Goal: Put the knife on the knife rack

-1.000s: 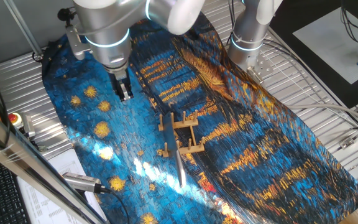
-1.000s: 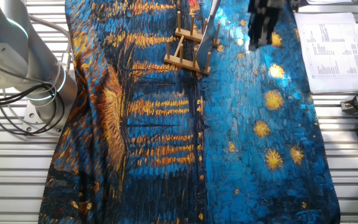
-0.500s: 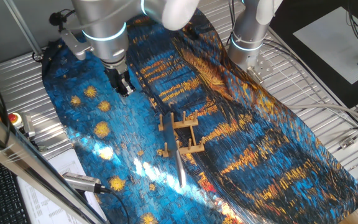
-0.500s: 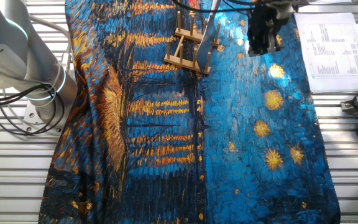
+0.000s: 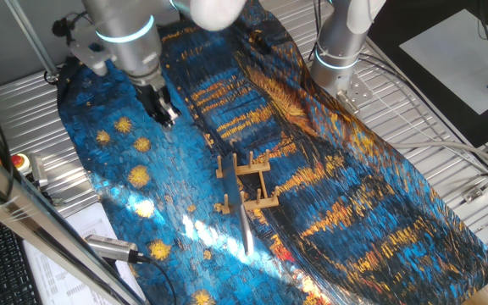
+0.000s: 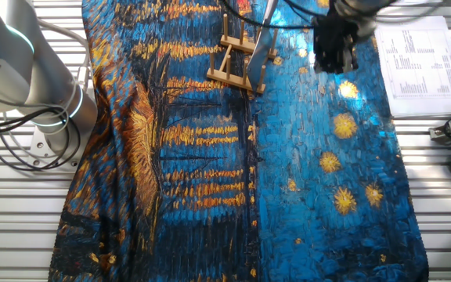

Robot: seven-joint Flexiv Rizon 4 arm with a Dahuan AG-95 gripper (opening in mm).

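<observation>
At frame centre, the knife (image 5: 246, 227) stands on edge in the knife rack (image 5: 246, 183). In the upper left the hand (image 5: 163, 114) hangs empty; its finger spacing is unclear.

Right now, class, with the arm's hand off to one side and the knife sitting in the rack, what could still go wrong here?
1. The knife stands on edge in the small knife rack, its handle jutting past the rack's end; a nudge might tip it out.
2. The rack rests on a wrinkled painted cloth, so a tug on the cloth could shift or tip it.
3. The hand hangs well above the cloth but might snag it if lowered.
</observation>
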